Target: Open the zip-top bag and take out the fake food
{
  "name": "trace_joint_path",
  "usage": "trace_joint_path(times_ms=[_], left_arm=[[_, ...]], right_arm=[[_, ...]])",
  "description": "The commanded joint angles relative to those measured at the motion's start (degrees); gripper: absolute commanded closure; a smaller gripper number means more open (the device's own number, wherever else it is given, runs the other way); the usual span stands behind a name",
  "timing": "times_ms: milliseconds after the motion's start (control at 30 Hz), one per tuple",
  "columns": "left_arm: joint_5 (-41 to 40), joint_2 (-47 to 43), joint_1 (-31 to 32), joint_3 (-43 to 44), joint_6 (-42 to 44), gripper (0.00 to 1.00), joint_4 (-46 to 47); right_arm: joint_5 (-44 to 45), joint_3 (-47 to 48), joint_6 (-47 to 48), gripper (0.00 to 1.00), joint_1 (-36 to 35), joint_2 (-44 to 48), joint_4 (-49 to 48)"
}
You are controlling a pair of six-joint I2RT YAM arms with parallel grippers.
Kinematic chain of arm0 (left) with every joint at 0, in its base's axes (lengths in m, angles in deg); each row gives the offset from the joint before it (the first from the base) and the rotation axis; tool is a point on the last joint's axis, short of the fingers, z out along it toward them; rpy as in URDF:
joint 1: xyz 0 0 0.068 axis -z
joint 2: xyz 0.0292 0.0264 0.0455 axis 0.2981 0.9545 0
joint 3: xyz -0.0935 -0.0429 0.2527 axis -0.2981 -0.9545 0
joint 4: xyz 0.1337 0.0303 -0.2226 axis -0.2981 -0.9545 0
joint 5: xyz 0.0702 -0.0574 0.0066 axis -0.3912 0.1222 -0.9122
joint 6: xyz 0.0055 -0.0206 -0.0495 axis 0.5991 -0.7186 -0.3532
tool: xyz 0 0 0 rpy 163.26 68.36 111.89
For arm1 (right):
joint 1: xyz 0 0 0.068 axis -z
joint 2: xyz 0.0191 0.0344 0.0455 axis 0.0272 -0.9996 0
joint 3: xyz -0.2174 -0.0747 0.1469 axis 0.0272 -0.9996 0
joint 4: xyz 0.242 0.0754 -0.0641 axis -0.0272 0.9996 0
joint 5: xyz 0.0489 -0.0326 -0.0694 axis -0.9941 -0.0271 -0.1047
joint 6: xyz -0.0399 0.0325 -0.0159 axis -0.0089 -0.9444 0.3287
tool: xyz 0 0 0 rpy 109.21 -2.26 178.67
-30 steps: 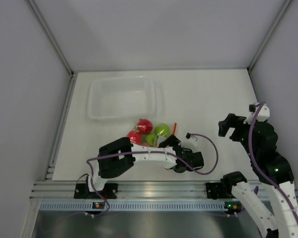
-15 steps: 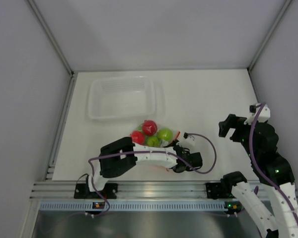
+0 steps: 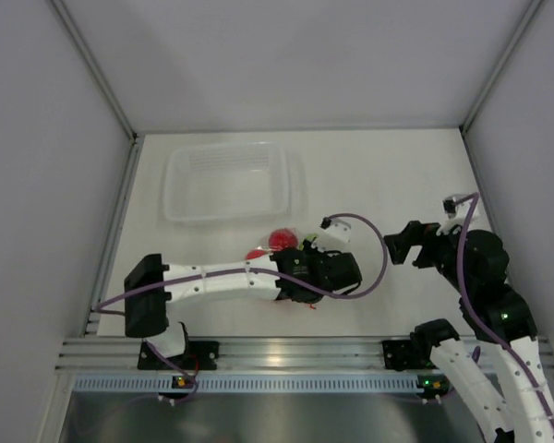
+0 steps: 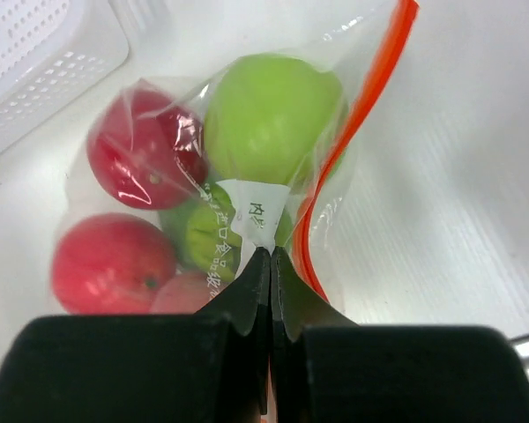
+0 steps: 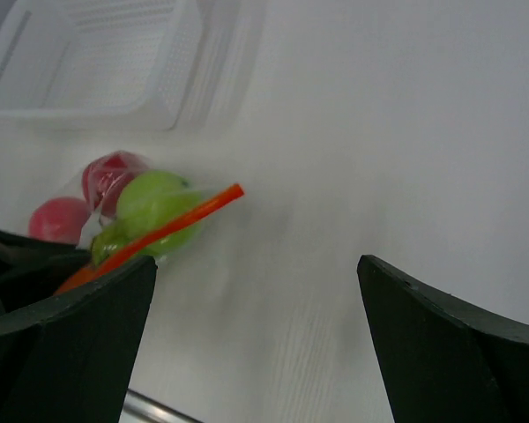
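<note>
The zip-top bag [image 4: 247, 176] is a clear pouch with an orange-red zipper strip [image 4: 370, 97] running up its right side. The fake food shows inside it: two green fruits [image 4: 269, 115], two red ones [image 4: 141, 159] and a pinkish one [image 4: 185, 291]. My left gripper [image 4: 270, 251] is shut on the bag's clear plastic by a white label, just left of the strip. From above, that gripper [image 3: 294, 258] covers most of the bag, and only red and a bit of green fruit [image 3: 280, 240] peeks out. My right gripper [image 3: 402, 245] hangs open to the right of the bag [image 5: 141, 211], holding nothing.
A clear rigid tub [image 3: 226, 180] stands at the back left of the white table, just beyond the bag. Grey side walls close in both sides. A metal rail [image 3: 286, 355] runs along the near edge by the arm bases.
My left gripper has shut on the bag. The left arm has risen. The right gripper has drifted a little left, still open.
</note>
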Motion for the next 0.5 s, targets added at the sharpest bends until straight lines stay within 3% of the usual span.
trace_joint_path(times_ms=[0,67,167,267,367,467], left_arm=[[4.6,-6.9,-2.2,0.3,1.8,1.0,0.6],[8.7,-10.3,-3.3,-0.2,3.8,1.0,1.8],[16.0,-14.5,-6.4,-1.5,5.8,1.0,3.5],[26.4,-19.5,-11.9,-5.4,6.0,1.0,8.1],[31.2,-25.0,-17.5,-11.4,3.3,1.0,14.8],[32.8,-30.1,-20.0,-18.1,-1.5,1.0,22.8]], right_arm=[[-20.0,-2.7,0.8,0.01,0.7,1.1,-9.7],[-32.4,-4.2,0.9,0.01,0.7,2.0,-15.1],[-44.1,-6.2,-0.4,0.0,0.7,4.1,-21.3],[-40.9,-6.4,0.0,0.01,0.7,4.5,-23.2],[-35.9,-6.0,-4.4,0.02,0.7,0.3,-22.1],[-36.1,-7.0,-12.6,0.12,0.6,-4.9,-25.5]])
